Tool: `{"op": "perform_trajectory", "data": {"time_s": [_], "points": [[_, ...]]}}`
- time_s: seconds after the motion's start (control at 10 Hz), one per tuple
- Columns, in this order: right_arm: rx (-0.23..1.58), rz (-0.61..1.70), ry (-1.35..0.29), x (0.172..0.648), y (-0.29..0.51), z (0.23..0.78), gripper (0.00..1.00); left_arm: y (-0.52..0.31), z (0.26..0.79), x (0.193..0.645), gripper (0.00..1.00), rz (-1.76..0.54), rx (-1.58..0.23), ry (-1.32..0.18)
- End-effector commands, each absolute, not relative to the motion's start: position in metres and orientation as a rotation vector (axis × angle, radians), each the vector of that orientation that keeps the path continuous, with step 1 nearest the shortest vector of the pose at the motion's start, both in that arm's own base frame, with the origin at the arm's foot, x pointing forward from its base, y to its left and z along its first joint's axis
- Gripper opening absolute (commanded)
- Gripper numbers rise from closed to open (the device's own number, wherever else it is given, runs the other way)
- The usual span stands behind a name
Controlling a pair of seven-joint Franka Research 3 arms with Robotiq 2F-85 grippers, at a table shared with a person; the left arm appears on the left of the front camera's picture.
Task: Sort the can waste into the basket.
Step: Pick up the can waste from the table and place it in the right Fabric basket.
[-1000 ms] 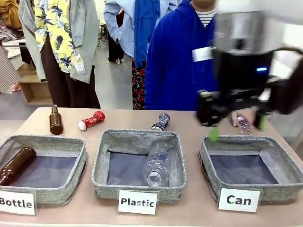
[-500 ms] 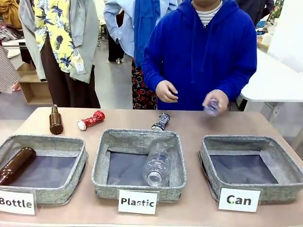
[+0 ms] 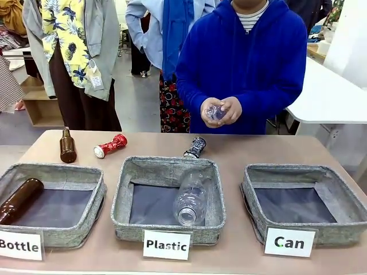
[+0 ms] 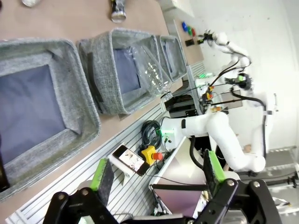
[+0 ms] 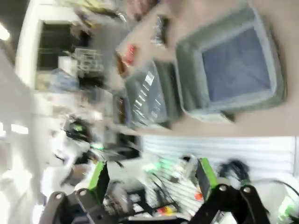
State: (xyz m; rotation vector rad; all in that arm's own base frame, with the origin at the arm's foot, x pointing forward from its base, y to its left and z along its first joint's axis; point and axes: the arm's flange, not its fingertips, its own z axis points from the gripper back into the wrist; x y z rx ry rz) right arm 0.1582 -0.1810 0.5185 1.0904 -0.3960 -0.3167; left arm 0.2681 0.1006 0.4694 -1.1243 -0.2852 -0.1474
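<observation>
Front view: the sort has not begun on the cans. The red can [image 3: 110, 145] lies on its side in the upper left of the table, silver end toward the left, just right of an upright brown bottle [image 3: 67, 146]. The black can [image 3: 195, 147] lies tilted at centre, just beyond the far rim of the Plastic basket [image 3: 123, 197], which holds a clear bottle [image 3: 190, 197]. The Can basket [image 3: 249, 197] sits at lower right behind its white card [image 3: 289, 242], and its dark lining is bare. At lower left the Bottle basket [image 3: 98, 197] holds one brown bottle [image 3: 20, 199]. At the far side, the person's hands [image 3: 222, 110] are cupped round a small clear bottle at chest height, above and a little right of the black can. In the left wrist view the left gripper [image 4: 157, 171] hangs high over the robot's edge of the table with its green pads spread wide and nothing between them. The right wrist view is blurred, but the right gripper [image 5: 152, 178] likewise stands wide and empty, with the Can basket toward the upper right of that frame. The right arm has swung back out of the front view, and neither gripper is reaching for a can. The next move calls for carrying a gripper over the row of baskets to the far strip of table and closing across a can's round body. The black can seems the shorter carry, though the person's hands are near it.
</observation>
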Motion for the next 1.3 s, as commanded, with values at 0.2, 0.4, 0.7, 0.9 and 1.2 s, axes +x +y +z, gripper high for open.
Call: {"op": "perform_trajectory", "data": {"time_s": [0.2,0.4,0.7,0.9,1.2], "points": [[1.222,-0.436,-0.450,0.192,-0.169,0.474,1.00,0.100,0.470,0.266,1.00,-0.145,-1.131,-0.274],[1.258,-0.374,-0.492,0.169,-0.214,0.496,1.00,0.100,0.470,0.266,1.00,-0.145,-1.131,-0.274],[1.258,-0.374,-0.492,0.169,-0.214,0.496,1.00,0.100,0.470,0.266,1.00,-0.145,-1.131,-0.274],[1.185,-0.395,-0.504,0.190,-0.188,0.496,1.00,0.100,0.470,0.266,1.00,-0.145,-1.131,-0.274],[1.030,-0.269,-0.504,0.266,-0.092,0.507,1.00,0.100,0.470,0.266,1.00,-0.145,-1.131,-0.274]]}}
